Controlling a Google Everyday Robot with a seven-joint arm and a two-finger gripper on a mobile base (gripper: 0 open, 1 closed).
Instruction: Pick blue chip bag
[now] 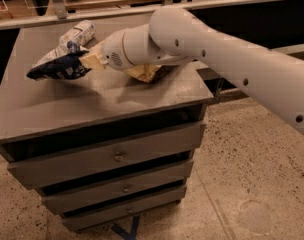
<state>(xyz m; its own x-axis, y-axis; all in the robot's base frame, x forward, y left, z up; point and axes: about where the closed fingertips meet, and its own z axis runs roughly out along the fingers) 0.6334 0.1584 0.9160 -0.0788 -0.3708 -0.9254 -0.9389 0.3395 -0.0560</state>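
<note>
Blue chip bag (57, 68) is in the upper left of the frame, over the counter (92, 109), its right end clamped in the closed end effector (86, 61). A bottle (78, 34) lies just behind it.

Comes in from the near right as a thick white arm (242, 64), rising leftward and farther back to a rounded elbow (167, 21) at the far centre. Bends there and runs left and slightly down through a stout white wrist (124, 46) with a small patch of dotted holes. Ends in the gripper (89, 60), left of centre toward the far side. Points left, nearly level, with tan fingers (95, 59) pressed together on the right end of the blue chip bag (57, 68).
</note>
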